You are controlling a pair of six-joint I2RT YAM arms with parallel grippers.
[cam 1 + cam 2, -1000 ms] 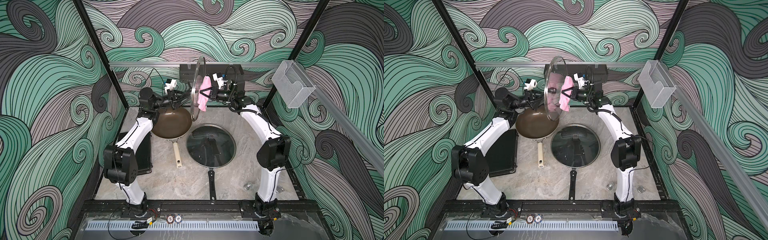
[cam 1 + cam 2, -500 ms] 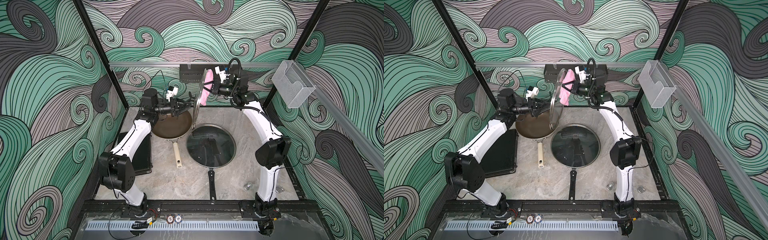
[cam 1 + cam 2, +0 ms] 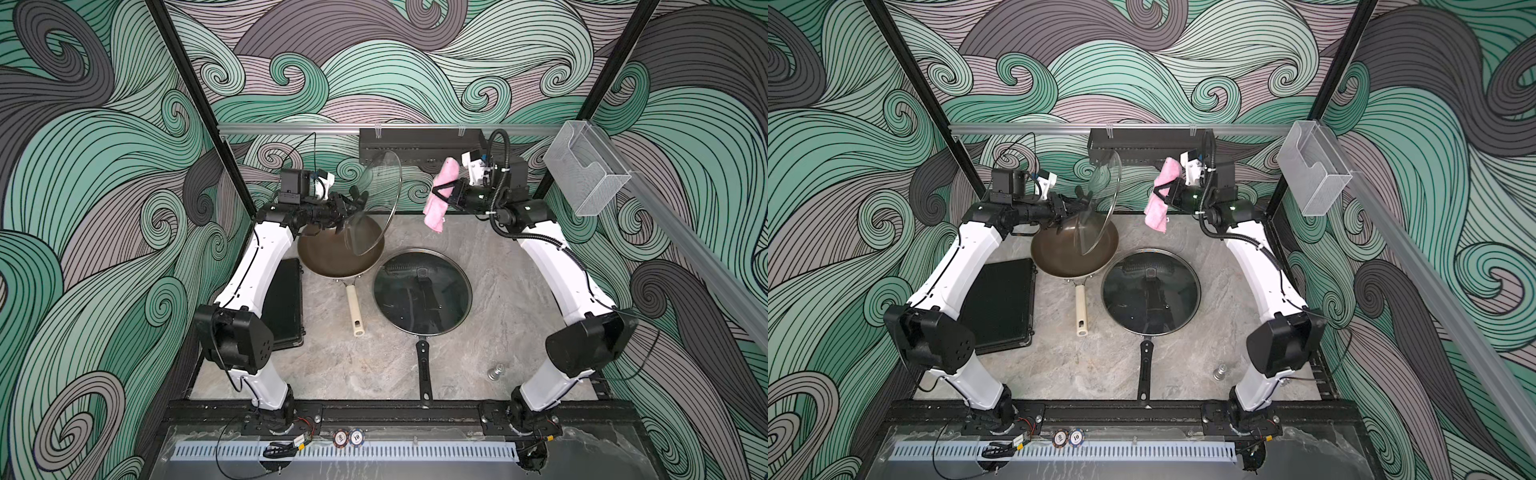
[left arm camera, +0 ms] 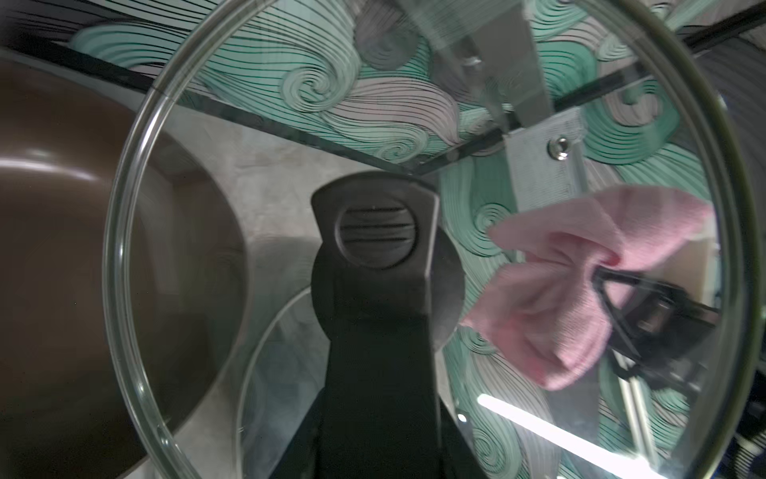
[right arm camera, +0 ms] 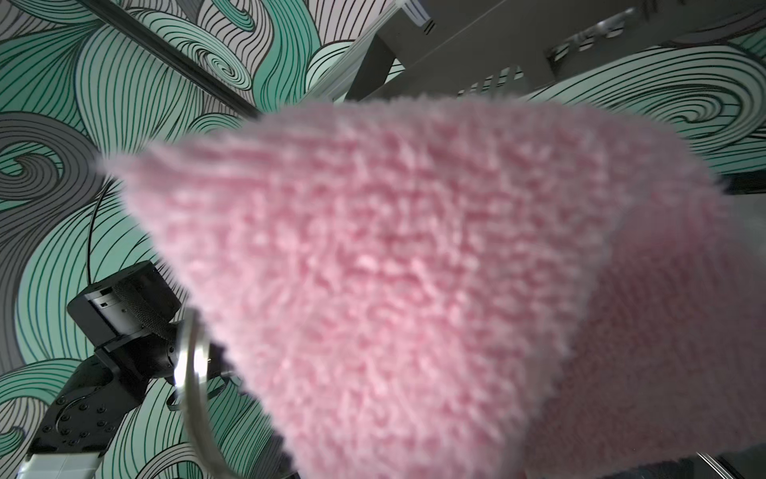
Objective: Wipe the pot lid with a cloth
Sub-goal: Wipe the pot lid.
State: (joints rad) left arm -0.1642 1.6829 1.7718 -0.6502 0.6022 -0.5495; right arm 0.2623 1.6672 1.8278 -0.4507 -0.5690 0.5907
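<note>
In both top views the left gripper point(image 3: 348, 204) point(image 3: 1077, 204) sits in the upper middle of the frame, pressed together on the black handle point(image 4: 375, 232) of the pot lid point(image 3: 380, 193) point(image 3: 1104, 199). The clear glass lid stands nearly on edge, lifted off the table point(image 3: 507, 266), with its lower rim above the far part of the brown pan point(image 3: 332, 257) point(image 3: 1059, 257).

Just right of the lid, the right gripper point(image 3: 435, 191) point(image 3: 1156, 192) pinches the cloth point(image 3: 436, 212) point(image 3: 1155, 212) across its middle; pink folds bulge above the jaws and hang below them. The cloth is near the lid but apart from it; a strip of patterned wall shows between them in both top views.

In the left wrist view the cloth point(image 4: 559, 298) appears through the glass at the right of the frame, on the side away from the handle. In the right wrist view the blurred pink terry point(image 5: 393, 269) fills most of the frame, with the lid's rim point(image 5: 195, 373) edge-on at the lower left.

At the centre of the top views a dark pan point(image 3: 423, 365) rests on the table with a second glass lid point(image 3: 422, 291) seated on it, its long handle pointing to the lower edge. The brown pan's cream handle point(image 3: 354, 307) points the same way. A black case point(image 3: 284, 303) lies flat to the left of the brown pan; a small metal piece point(image 3: 496, 371) stands at the lower right of the table.
</note>
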